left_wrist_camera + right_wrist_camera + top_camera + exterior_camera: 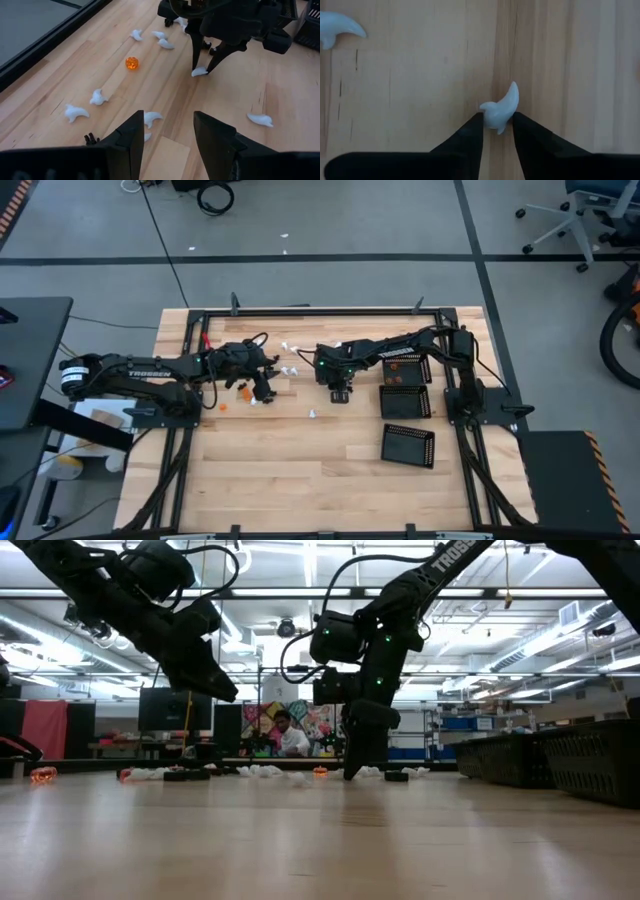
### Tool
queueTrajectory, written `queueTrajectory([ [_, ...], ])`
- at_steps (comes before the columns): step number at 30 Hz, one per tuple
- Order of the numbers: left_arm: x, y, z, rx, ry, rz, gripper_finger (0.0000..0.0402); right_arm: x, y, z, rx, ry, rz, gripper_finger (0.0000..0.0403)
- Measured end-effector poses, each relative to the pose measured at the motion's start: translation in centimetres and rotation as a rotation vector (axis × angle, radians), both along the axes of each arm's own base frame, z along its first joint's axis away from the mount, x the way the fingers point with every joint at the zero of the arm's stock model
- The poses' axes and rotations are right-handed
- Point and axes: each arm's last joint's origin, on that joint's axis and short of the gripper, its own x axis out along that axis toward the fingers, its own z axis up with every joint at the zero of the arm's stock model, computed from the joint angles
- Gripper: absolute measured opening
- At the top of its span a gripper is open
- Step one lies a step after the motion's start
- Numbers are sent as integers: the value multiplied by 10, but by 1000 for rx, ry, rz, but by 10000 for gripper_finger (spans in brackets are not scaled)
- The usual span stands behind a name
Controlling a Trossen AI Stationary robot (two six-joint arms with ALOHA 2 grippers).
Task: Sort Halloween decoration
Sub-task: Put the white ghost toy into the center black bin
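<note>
Small white curved Halloween decoration pieces point(76, 113) lie scattered on the wooden table, with an orange one point(132, 63) among them. My right gripper point(497, 127) stands mid-table, pointing steeply down, part open around one white piece point(501, 110), also seen from the left wrist. My left gripper point(167, 135) hangs open above the table's left part point(262, 392), nothing between its fingers; a white piece point(152, 117) lies on the wood just beyond it. My right gripper has the white piece's thicker lower end point(496, 120) between its two fingertips, not yet pinching it. The fingers come from above, slanting steeply down. The piece's curved, pointed tip point(513, 90) sticks out past the fingertips. The piece is down at the wood; whether it still rests there I cannot tell.
Three black perforated trays point(405, 370), point(405, 402), point(408, 445) sit at the table's right side. More orange pieces point(243, 392) lie near my left gripper. A black frame point(300, 310) edges the table. Bare wood point(300, 470) spreads toward the near edge.
</note>
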Motion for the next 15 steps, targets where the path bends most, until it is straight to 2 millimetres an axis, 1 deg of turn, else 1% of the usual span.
queueTrajectory([
  [15, 0, 0, 0, 0, 0, -1, 157, 2, 0, 1, 22, -19, -39, 94],
])
